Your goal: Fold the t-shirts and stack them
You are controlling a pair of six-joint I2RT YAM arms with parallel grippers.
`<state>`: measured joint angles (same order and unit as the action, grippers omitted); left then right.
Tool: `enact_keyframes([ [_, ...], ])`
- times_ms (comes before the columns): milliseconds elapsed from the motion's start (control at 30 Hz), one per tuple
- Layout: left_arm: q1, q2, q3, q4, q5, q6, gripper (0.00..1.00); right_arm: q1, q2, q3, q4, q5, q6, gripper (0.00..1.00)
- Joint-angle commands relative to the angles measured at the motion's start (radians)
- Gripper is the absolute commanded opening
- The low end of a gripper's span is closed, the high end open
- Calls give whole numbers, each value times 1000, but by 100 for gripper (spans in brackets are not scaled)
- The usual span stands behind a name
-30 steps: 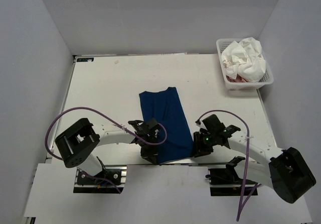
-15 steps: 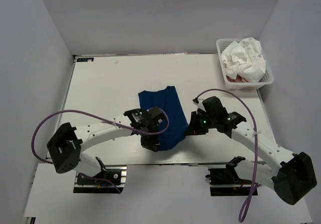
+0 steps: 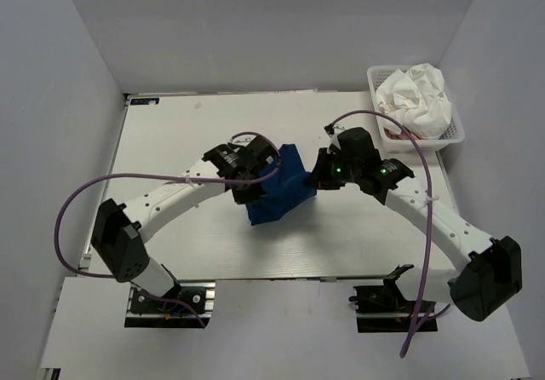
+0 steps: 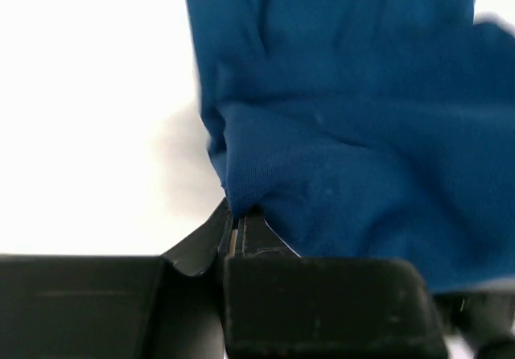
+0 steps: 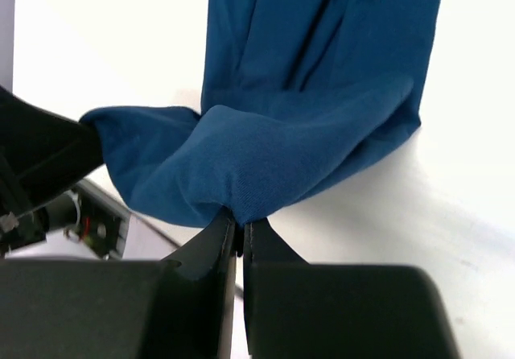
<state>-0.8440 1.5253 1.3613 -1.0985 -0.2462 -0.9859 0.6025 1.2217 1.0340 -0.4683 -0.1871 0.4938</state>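
The navy blue t-shirt [image 3: 279, 191] lies in the middle of the table, its near end lifted and doubled back over the rest. My left gripper [image 3: 253, 178] is shut on its left corner, seen pinched in the left wrist view [image 4: 235, 214]. My right gripper [image 3: 316, 178] is shut on its right corner, seen pinched in the right wrist view [image 5: 240, 224]. The navy cloth [image 5: 314, 77] hangs from both grippers and sags between them. Its chest print is hidden. The white t-shirt [image 3: 415, 95] is bunched in the basket, with a bit of the pink t-shirt [image 3: 400, 133] under it.
The white mesh basket [image 3: 453, 133] stands at the far right corner of the table. The white tabletop [image 3: 170, 141] is bounded by grey walls on the left, back and right. The purple cables loop over both arms.
Both grippers have carried the shirt's near edge away from the arms' bases toward the far end. The flat shirt has become folded over itself and shorter.
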Motion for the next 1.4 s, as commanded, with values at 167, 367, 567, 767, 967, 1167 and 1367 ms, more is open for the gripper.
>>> enact_keyframes([
  [167, 134, 52, 142, 58, -128, 42, 0, -35, 156, 167, 131, 51, 14, 0],
  [367, 193, 143, 234, 91, -108, 115, 0, -72, 283, 265, 123, 48, 2, 0],
  [567, 275, 263, 338, 141, -90, 160, 0, -112, 384, 348, 120, 61, 11, 0],
  [767, 324, 413, 470, 152, -42, 214, 0, -164, 510, 443, 86, 48, 15, 0],
  [967, 361, 536, 585, 222, 39, 277, 0, -201, 637, 511, 71, 22, 32, 0],
  [1167, 404, 689, 709, 293, 78, 312, 0, -230, 763, 580, 94, 24, 55, 0],
  [1367, 422, 771, 777, 449, 193, 385, 80, -267, 897, 690, 109, 29, 94, 79],
])
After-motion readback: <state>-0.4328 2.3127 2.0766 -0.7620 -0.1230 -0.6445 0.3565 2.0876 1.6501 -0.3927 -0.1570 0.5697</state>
